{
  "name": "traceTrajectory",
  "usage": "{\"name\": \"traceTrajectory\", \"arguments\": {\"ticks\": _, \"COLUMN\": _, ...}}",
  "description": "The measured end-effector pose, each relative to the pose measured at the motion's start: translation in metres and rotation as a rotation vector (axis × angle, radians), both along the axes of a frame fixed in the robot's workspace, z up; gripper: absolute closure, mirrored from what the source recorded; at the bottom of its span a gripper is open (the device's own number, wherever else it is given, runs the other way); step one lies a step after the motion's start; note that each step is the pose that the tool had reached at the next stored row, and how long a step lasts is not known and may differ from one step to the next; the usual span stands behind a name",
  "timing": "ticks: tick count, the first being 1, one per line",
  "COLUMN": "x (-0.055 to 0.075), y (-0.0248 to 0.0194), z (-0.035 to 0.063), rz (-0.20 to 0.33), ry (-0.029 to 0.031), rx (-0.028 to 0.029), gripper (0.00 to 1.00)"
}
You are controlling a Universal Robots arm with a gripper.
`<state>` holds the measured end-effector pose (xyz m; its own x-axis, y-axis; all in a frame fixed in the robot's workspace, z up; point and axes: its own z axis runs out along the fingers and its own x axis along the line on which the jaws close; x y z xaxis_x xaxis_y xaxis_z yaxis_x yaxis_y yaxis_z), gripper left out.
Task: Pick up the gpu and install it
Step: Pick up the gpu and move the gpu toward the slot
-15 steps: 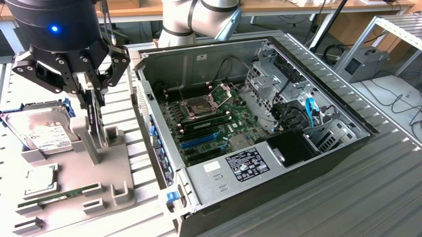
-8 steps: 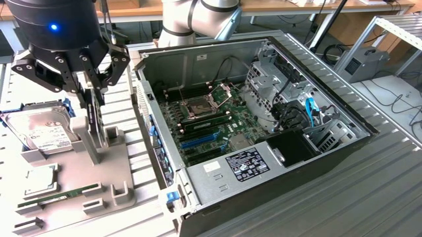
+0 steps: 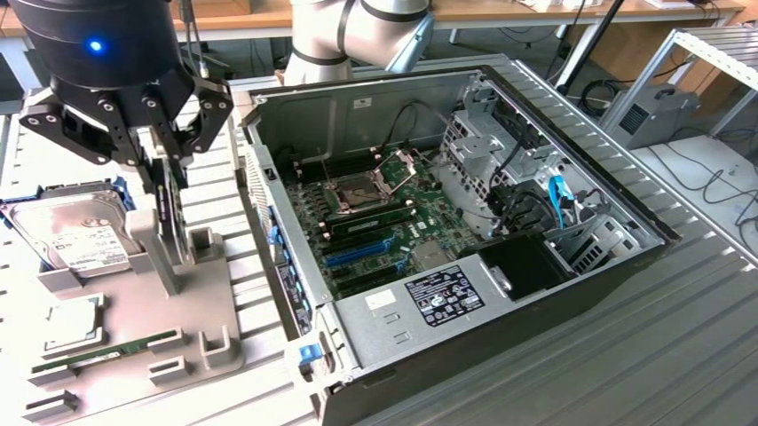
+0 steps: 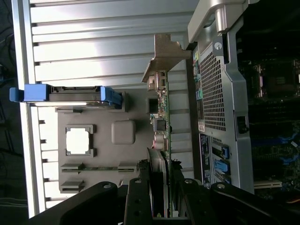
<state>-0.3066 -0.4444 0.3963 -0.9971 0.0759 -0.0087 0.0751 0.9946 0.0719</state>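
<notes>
In the exterior view's upper left, the end effector [image 3: 166, 164] is clamped on the gpu [image 3: 173, 209], which stands on edge over the grey holder [image 3: 219, 324] on the surface [image 3: 663, 355]. Gripped by its broad faces, the card could tilt, slip, or snag in the holder's slot.

gpu [image 4: 162, 117] edge-on, fan end hidden between gripper [image 4: 160, 180] fingers; gripper body cut by frame edge; hard drive [image 3: 74, 235] label unreadable.

text: none legible | labels: power supply [image 3: 445, 297], hard drive [image 3: 89, 248] | unreadable
</notes>
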Motion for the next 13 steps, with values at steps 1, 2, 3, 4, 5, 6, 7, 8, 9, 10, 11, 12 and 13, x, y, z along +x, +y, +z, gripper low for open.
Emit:
{"name": "traceTrajectory", "arguments": {"ticks": 1, "x": 0.0, "y": 0.0, "z": 0.0002, "rz": 0.0, "ry": 0.0001, "rx": 0.0, "gripper": 0.71}}
{"name": "traceTrajectory", "arguments": {"ticks": 2, "x": 0.0, "y": 0.0, "z": 0.0005, "rz": 0.0, "ry": 0.0, "rx": 0.0, "gripper": 0.71}}
{"name": "traceTrajectory", "arguments": {"ticks": 3, "x": 0.0, "y": 0.0, "z": 0.0008, "rz": 0.0, "ry": 0.0001, "rx": -0.0001, "gripper": 0.71}}
{"name": "traceTrajectory", "arguments": {"ticks": 4, "x": 0.0, "y": 0.0, "z": 0.0011, "rz": 0.0, "ry": 0.0001, "rx": -0.0001, "gripper": 0.71}}
{"name": "traceTrajectory", "arguments": {"ticks": 5, "x": 0.0, "y": 0.0, "z": 0.0015, "rz": 0.0, "ry": 0.0, "rx": 0.0, "gripper": 0.71}}
{"name": "traceTrajectory", "arguments": {"ticks": 6, "x": 0.0, "y": 0.0, "z": 0.002, "rz": 0.0, "ry": 0.0001, "rx": -0.0001, "gripper": 0.71}}
{"name": "traceTrajectory", "arguments": {"ticks": 7, "x": 0.0, "y": 0.0, "z": 0.0025, "rz": 0.0, "ry": 0.0001, "rx": -0.0001, "gripper": 0.71}}
{"name": "traceTrajectory", "arguments": {"ticks": 8, "x": 0.0, "y": 0.0, "z": 0.0031, "rz": 0.0, "ry": 0.0001, "rx": -0.0001, "gripper": 0.71}}
{"name": "traceTrajectory", "arguments": {"ticks": 9, "x": 0.0, "y": 0.0, "z": 0.0036, "rz": 0.0, "ry": 0.0, "rx": 0.0, "gripper": 0.71}}
{"name": "traceTrajectory", "arguments": {"ticks": 10, "x": 0.0, "y": 0.0, "z": 0.0041, "rz": 0.0, "ry": 0.0, "rx": 0.0, "gripper": 0.71}}
{"name": "traceTrajectory", "arguments": {"ticks": 11, "x": 0.0, "y": 0.0, "z": 0.0046, "rz": 0.0, "ry": 0.0, "rx": 0.0, "gripper": 0.71}}
{"name": "traceTrajectory", "arguments": {"ticks": 12, "x": 0.0, "y": 0.0, "z": 0.0052, "rz": 0.0, "ry": 0.0, "rx": 0.0001, "gripper": 0.71}}
{"name": "traceTrajectory", "arguments": {"ticks": 13, "x": 0.0, "y": 0.0, "z": 0.0056, "rz": 0.0, "ry": 0.0, "rx": 0.0001, "gripper": 0.71}}
